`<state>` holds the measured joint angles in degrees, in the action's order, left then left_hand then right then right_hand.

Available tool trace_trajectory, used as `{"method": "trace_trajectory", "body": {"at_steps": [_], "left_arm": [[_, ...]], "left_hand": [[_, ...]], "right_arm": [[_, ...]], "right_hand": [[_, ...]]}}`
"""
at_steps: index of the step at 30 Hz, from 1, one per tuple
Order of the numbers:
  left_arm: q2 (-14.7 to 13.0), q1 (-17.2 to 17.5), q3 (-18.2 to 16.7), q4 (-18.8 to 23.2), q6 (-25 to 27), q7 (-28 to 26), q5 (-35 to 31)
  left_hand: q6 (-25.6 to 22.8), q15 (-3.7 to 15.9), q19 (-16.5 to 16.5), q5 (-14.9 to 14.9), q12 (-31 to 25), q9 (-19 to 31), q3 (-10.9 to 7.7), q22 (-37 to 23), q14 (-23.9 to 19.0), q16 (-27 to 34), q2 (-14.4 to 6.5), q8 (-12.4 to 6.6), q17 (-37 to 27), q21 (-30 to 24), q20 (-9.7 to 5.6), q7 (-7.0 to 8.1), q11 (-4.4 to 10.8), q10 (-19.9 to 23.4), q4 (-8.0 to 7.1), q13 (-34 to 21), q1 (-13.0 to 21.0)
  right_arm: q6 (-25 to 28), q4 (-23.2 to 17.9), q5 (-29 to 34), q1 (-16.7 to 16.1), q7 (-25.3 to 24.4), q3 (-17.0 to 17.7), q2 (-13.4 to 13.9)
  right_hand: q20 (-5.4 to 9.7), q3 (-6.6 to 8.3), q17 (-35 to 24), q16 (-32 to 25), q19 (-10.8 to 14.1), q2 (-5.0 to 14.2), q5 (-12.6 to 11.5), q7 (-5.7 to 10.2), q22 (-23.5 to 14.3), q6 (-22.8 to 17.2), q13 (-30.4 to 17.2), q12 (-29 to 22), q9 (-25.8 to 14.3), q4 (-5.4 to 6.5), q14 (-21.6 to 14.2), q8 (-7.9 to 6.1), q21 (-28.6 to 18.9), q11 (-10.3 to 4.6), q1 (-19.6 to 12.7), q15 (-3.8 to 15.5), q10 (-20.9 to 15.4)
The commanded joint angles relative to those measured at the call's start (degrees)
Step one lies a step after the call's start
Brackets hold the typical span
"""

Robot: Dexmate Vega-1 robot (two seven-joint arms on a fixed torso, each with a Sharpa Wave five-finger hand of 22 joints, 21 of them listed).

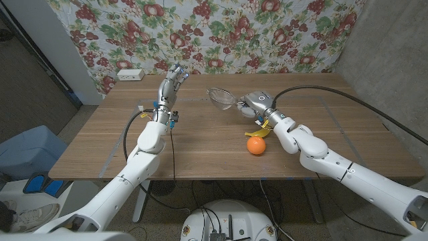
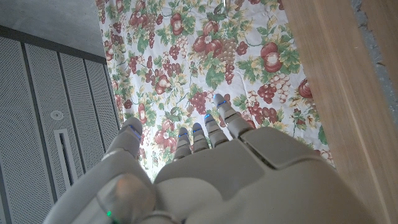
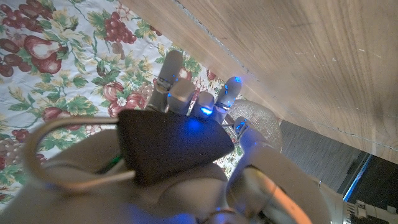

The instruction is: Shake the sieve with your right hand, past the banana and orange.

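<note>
Over the desk point(image 1: 200, 140), head view: right hand point(image 1: 253, 106) grips the sieve point(image 1: 221, 98), lifted beyond banana point(image 1: 259, 132) and orange point(image 1: 255, 144); shaking looks underway or about to start. Left hand point(image 1: 172, 79) raised, fingers loosely apart, holding nothing. Right wrist view: fingers point(image 3: 177, 93) wrap the handle, mesh bowl just beyond.

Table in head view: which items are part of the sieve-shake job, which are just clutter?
Job:
- sieve, held by the right hand
- banana
- orange

Lying about:
- white box at the table's far left edge
- left hand, raised, holding nothing
</note>
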<state>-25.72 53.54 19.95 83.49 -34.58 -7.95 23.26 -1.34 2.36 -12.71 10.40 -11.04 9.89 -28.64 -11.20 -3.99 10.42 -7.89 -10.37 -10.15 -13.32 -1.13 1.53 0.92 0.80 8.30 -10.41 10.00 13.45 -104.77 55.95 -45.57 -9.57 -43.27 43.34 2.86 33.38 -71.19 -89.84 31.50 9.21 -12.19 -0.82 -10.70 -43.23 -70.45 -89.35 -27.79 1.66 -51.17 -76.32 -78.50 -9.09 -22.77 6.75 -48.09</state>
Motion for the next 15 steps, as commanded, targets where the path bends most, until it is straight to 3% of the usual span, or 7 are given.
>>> {"method": "trace_trajectory", "body": {"at_steps": [1,15], "left_arm": [[0.0,0.0,-0.1,-0.3,0.2,-0.1,0.2],[0.1,-0.8,-0.1,-1.8,0.0,0.7,1.0]], "left_hand": [[0.0,1.18,-0.3,-0.1,-0.2,0.0,-0.48,0.0,0.2,0.1,0.1,0.04,0.0,0.0,0.11,0.43,0.07,-0.3,-0.11,-0.1,-0.4],[0.0,1.25,-0.3,-0.2,-0.2,0.0,-0.66,0.0,0.2,0.1,0.2,0.04,0.0,0.0,0.17,0.43,0.05,-0.3,-0.07,-0.1,-0.5]], "right_arm": [[-0.2,1.9,-0.3,1.3,2.1,-1.5,-1.0],[0.7,4.3,0.0,3.5,5.5,-3.7,-2.5]], "right_hand": [[4.1,0.06,-0.1,-0.3,0.0,0.04,0.2,-0.59,0.0,0.2,-0.2,0.0,0.0,-0.44,0.1,-0.25,0.1,-0.13,0.1,5.16,-0.3],[3.99,0.11,-0.1,-0.2,0.2,0.19,0.2,-0.54,0.0,0.1,0.1,0.2,0.3,-0.58,0.0,-0.37,0.1,-0.16,0.0,5.14,-0.4]]}}
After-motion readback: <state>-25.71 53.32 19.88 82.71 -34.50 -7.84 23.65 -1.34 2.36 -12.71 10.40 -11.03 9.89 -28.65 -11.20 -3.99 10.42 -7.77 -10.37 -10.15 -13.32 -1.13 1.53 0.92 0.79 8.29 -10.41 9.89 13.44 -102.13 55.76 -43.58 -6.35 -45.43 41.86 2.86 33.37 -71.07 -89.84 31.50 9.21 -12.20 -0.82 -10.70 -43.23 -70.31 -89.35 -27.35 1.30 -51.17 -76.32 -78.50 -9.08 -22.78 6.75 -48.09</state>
